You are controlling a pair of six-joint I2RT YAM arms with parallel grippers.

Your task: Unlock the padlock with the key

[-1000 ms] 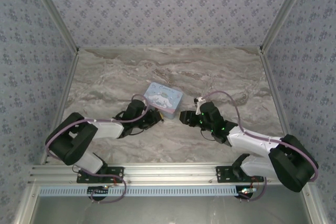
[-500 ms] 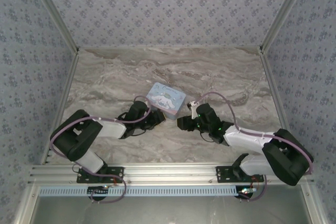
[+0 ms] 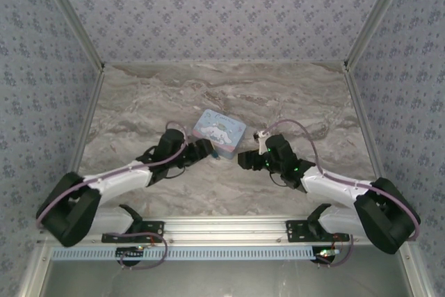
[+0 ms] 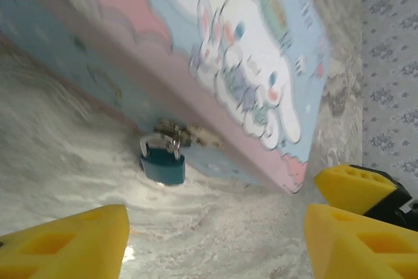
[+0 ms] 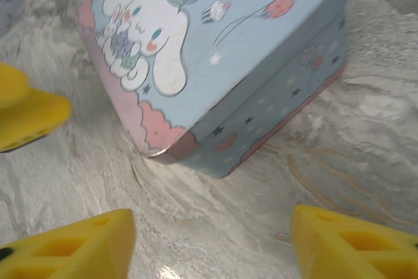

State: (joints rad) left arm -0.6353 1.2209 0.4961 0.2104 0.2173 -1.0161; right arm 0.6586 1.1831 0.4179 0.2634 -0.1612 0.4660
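1. We find the tin (image 3: 218,132) lying on the table (image 3: 292,95), about mid-table.
2. The padlock (image 4: 163,161) hangs on the tin's near wall, down by the table.
3. We see the left gripper (image 3: 203,149) just near-left of the tin and the right gripper (image 3: 243,159) just near-right, with the padlock between them.

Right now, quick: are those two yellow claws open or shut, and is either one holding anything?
Left gripper: open, holding nothing.
Right gripper: open, holding nothing.
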